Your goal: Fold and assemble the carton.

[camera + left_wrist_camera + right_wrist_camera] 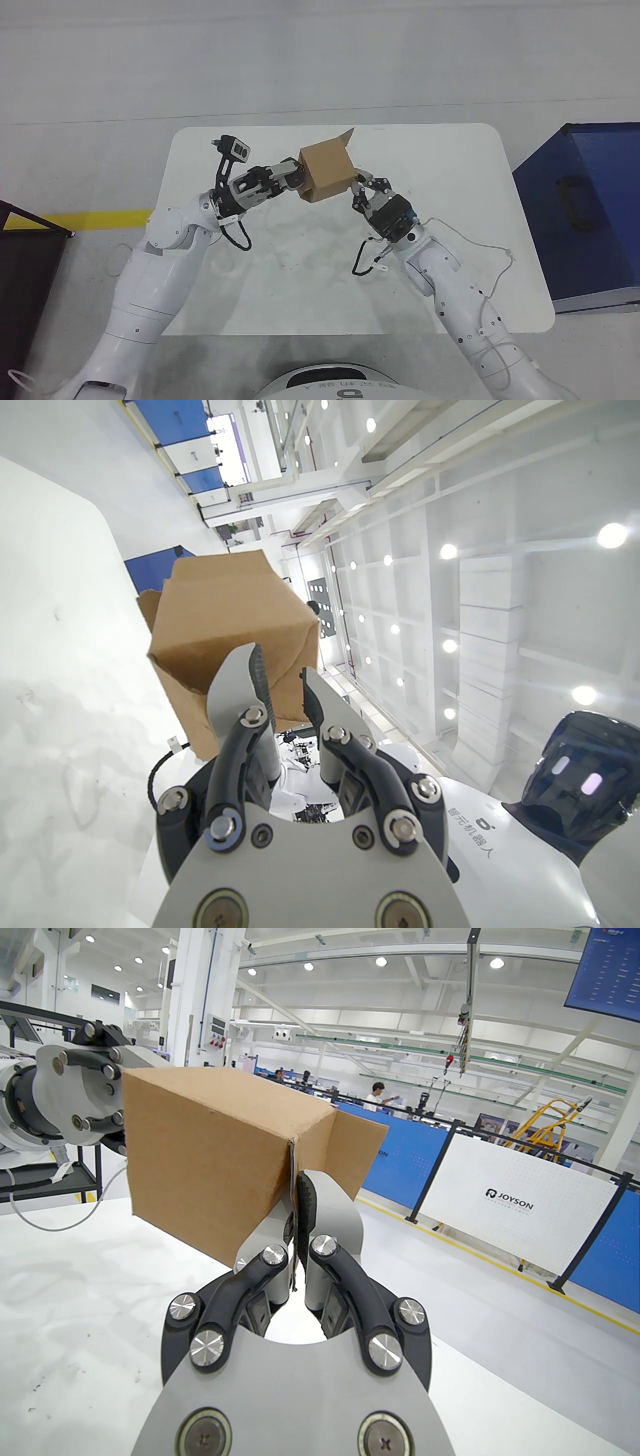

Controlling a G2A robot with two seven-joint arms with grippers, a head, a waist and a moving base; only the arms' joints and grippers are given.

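– Carton (327, 172), where is it?
– It is up in the air, a little above the tabletop (300, 290). It is close to the far edge, near the middle of that edge, and it does not touch the tabletop.
– What does it look like?
– It is a brown box with its sides folded up. One flap (345, 135) sticks out toward the far edge.
– Who has it?
– The right end effector (296, 1188) does. It is pinched tight on the thin edge of one carton wall, on the side that faces the right edge of the tabletop.
– And the left end effector (280, 672)?
– It is right up against the other side of the carton, the side that faces the left edge. I cannot tell if it grips the carton or just touches it.
– Anything else?
– A big blue box (590, 215) sits on the floor, past the right edge of the tabletop.
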